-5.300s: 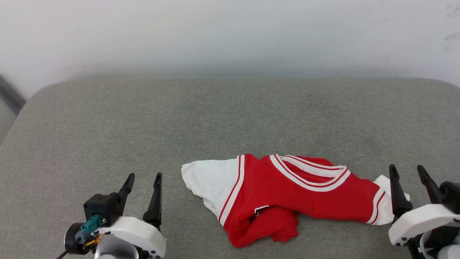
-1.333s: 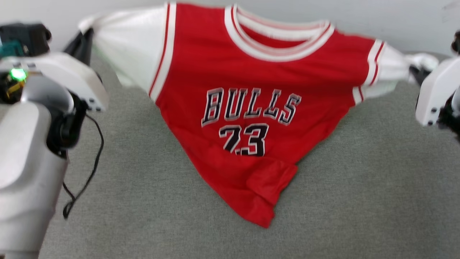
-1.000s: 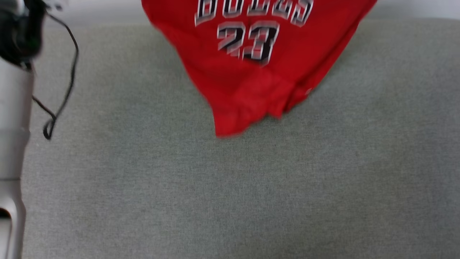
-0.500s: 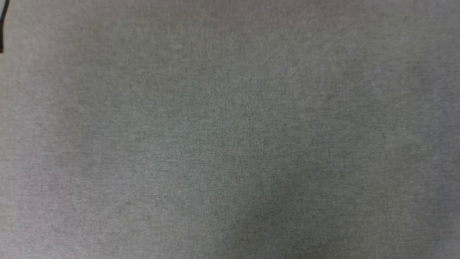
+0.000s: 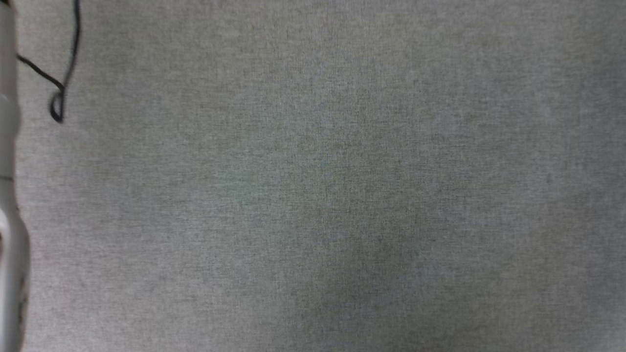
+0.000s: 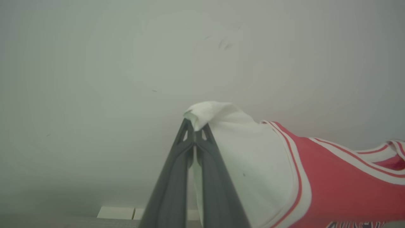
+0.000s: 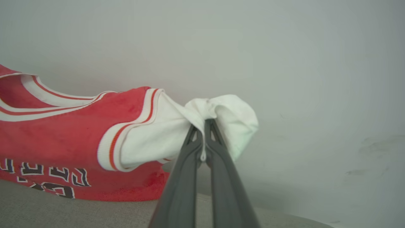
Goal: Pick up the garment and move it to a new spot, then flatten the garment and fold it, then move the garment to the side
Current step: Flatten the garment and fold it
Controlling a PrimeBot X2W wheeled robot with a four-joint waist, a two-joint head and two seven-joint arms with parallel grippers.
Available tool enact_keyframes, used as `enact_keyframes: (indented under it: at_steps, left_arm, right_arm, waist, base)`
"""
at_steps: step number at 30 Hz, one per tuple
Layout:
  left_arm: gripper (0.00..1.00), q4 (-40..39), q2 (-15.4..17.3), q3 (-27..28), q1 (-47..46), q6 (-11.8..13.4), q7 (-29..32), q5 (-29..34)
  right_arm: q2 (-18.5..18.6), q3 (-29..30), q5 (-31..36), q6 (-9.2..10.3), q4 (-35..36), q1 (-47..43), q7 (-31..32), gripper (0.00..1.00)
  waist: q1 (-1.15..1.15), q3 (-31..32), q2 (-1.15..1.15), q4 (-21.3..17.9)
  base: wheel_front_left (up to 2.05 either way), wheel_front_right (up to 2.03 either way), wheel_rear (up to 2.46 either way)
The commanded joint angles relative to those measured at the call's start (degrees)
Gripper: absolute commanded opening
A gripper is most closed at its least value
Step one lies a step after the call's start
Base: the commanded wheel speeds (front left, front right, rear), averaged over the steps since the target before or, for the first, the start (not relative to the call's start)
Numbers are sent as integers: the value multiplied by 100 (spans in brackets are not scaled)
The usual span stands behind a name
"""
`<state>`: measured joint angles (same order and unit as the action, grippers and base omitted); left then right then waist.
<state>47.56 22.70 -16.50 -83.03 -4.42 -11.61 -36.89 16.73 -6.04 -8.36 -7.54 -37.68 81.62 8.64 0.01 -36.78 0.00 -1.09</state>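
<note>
The garment is a red shirt with white sleeves and red-and-white stripe trim, held up in the air before a pale wall. My left gripper is shut on the tip of one white sleeve. In the right wrist view the garment hangs above the grey cushion, dark lettering on its front, and my right gripper is shut on the bunched end of the other white sleeve. The shirt is stretched between the two grippers.
The head view looks straight down on the grey fabric surface. A pale arm segment runs along its left edge, with a thin black cable looping beside it. A pale wall stands behind the cushion.
The crumpled shirt was gripped by both sleeves and lifted spread out. The head camera has tilted down, so the shirt has left its picture; the cable and arm came back in at the left.
</note>
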Motion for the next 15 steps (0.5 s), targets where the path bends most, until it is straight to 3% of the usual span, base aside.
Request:
enact_keyframes:
  at_steps: [1,8,15]
  left_arm:
    - [0,83,-40,8,240,-62,-82,-82]
    - [0,223,-120,72,1225,-195,-272,-305]
    - [0,-149,-253,235,3096,-268,-357,-583]
  right_arm:
    - [-36,-43,-59,10,-92,-211,-95,0]
    - [-148,-190,-447,10,-194,-1212,-368,0]
    - [32,-290,-926,10,257,-3115,-452,0]
  waist:
    - [-1,124,0,5]
    - [-1,806,0,2]
    - [-1,1922,0,79]
  base:
    - [0,0,0]
    - [0,0,0]
    - [0,0,0]
